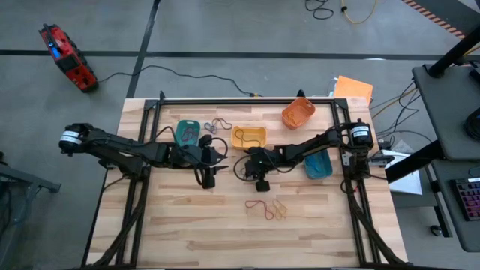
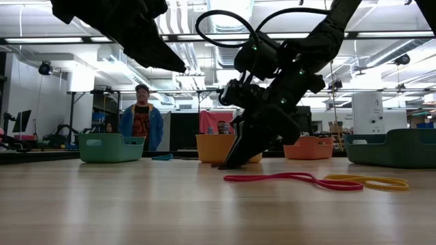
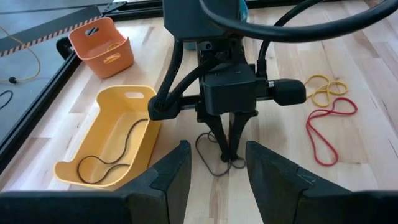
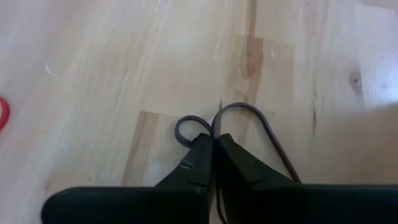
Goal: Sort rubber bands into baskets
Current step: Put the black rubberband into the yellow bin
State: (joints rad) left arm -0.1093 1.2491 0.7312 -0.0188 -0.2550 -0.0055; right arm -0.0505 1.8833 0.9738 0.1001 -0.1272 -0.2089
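Observation:
My right gripper (image 3: 227,149) points down at the table's middle, in front of the yellow basket (image 1: 249,137), shut on a dark brown rubber band (image 4: 249,115). My left gripper (image 3: 216,177) is open and empty, raised above the table to the left of it (image 1: 212,163). A red band (image 1: 258,205) and yellow bands (image 1: 280,209) lie flat on the table nearer the front. The yellow basket holds a dark band (image 3: 106,163). The orange basket (image 3: 102,40) holds a yellow band. The teal basket (image 1: 187,133) and the blue basket (image 1: 318,166) stand on the table. My right gripper pinches the brown band between its two fingertips (image 4: 205,149), at a spot where two parts of the loop are drawn together (image 4: 214,127). The fingers come from above, pointing down. The band lies slack on the table, with loops (image 3: 210,160) on either side of the fingers.
A few loose bands (image 1: 218,124) lie between the teal and yellow baskets. The table's black frame (image 1: 247,100) runs along the far edge. A person (image 2: 142,122) stands in the room beyond the table. Bare wood lies toward the front edge.

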